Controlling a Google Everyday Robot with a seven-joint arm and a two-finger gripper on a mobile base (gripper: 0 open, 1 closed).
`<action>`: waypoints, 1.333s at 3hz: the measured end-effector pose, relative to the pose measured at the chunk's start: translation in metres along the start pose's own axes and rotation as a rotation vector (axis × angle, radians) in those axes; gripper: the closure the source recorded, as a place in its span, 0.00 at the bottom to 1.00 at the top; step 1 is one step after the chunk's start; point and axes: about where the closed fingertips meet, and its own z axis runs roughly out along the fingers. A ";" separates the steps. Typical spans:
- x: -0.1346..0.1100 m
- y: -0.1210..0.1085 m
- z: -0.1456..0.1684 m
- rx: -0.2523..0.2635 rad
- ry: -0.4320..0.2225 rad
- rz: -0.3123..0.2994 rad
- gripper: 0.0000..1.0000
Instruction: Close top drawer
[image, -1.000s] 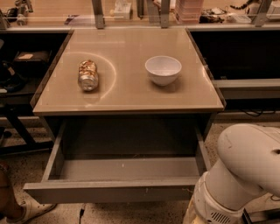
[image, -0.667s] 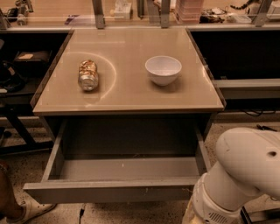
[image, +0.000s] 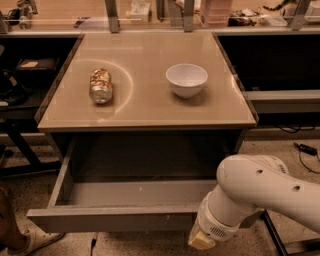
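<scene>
The top drawer (image: 115, 219) is a wide grey metal drawer. It stands pulled far out from under the beige table top (image: 145, 107), and its inside looks empty. My white arm (image: 250, 200) comes in from the lower right and covers the right end of the drawer's front panel. My gripper is in view; the arm's end runs down to the bottom edge of the picture, in front of the drawer front.
A crushed can (image: 101, 85) lies on the table's left and a white bowl (image: 186, 79) stands to its right. Dark shelving flanks the table. A person's shoe (image: 30, 241) is at the lower left. Cables (image: 305, 149) lie on the floor at right.
My arm has moved left and now overlaps the right end of the drawer front. The drawer stands as far out as before.
</scene>
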 end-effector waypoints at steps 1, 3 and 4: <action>0.000 -0.011 0.008 0.007 -0.008 0.007 1.00; -0.007 -0.035 0.012 0.034 -0.029 0.013 1.00; -0.008 -0.044 0.004 0.117 -0.056 0.084 1.00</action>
